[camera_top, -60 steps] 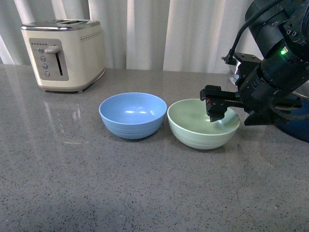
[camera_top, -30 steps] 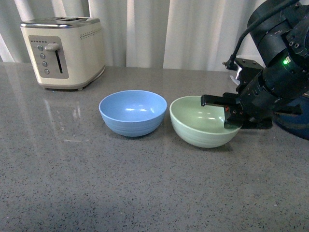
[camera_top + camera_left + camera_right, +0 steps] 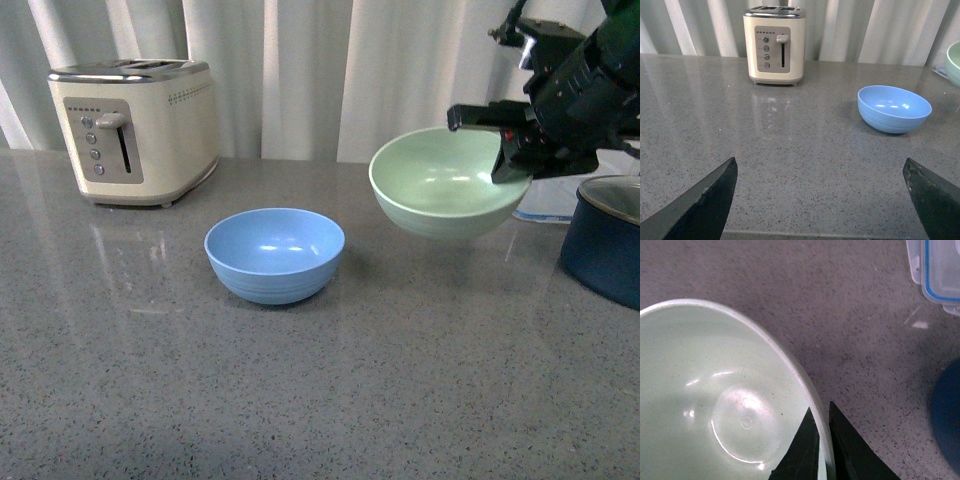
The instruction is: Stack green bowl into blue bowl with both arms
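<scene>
**Carrying step of the stack.** The right pincer (image 3: 505, 150) is clenched on the rim of the green bowl (image 3: 440, 190). The right wrist view shows one finger inside the wall and one outside. The bowl hangs clear of the bench (image 3: 150, 400), mouth up and seemingly tilted a little, to the right of the blue bowl (image 3: 275, 255) and higher than it. The blue bowl sits upright and empty on the bench, well apart from the toaster (image 3: 135, 125). The left pincer (image 3: 820, 200) is released, with its fingers spread wide and grasping nothing.

**Next move, as judged.** Carry the green bowl leftward until it is centred over the blue one, level it, then lower it. A hold on one side of the rim may let the bowl swing or tip.

**Materials.** Both bowls are round, thin-walled glossy plastic of like size, so they should nest snugly. The blue one shows faint ridges near its base. The bench is speckled grey stone, faintly glossy.
</scene>
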`<state>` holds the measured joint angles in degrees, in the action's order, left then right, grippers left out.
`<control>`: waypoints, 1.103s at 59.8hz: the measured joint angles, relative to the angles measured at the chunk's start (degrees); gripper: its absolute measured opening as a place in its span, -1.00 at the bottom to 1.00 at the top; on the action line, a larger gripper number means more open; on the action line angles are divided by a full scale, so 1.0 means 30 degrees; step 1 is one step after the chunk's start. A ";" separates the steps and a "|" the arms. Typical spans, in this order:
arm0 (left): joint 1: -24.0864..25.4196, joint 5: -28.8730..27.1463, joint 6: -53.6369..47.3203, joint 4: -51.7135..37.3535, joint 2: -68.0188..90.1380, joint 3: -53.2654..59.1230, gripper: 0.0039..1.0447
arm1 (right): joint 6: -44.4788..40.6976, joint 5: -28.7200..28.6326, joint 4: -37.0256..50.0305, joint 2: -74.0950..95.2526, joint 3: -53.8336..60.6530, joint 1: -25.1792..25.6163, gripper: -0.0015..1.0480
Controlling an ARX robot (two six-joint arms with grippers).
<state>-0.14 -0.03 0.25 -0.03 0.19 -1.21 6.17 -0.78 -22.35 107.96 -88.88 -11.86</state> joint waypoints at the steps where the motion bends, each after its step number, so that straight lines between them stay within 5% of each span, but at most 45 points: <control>1: 0.0000 0.0000 0.0000 0.0000 0.0000 0.0000 0.87 | -0.0007 -0.0036 -0.0044 -0.0029 -0.0087 -0.0051 -0.96; 29: 0.0000 -0.0007 0.0000 0.0000 -0.0007 0.0000 0.87 | -0.0051 -0.1290 -0.0750 0.1115 -0.2448 -0.3504 -0.96; 66: 0.0000 0.0000 0.0000 0.0000 -0.0007 0.0000 0.87 | -0.0051 -0.2273 -0.0911 0.4291 -0.4816 -0.4175 -0.96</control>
<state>-0.14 -0.03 0.25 -0.03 0.16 -1.21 6.02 -7.60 -25.08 120.84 -103.33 -24.38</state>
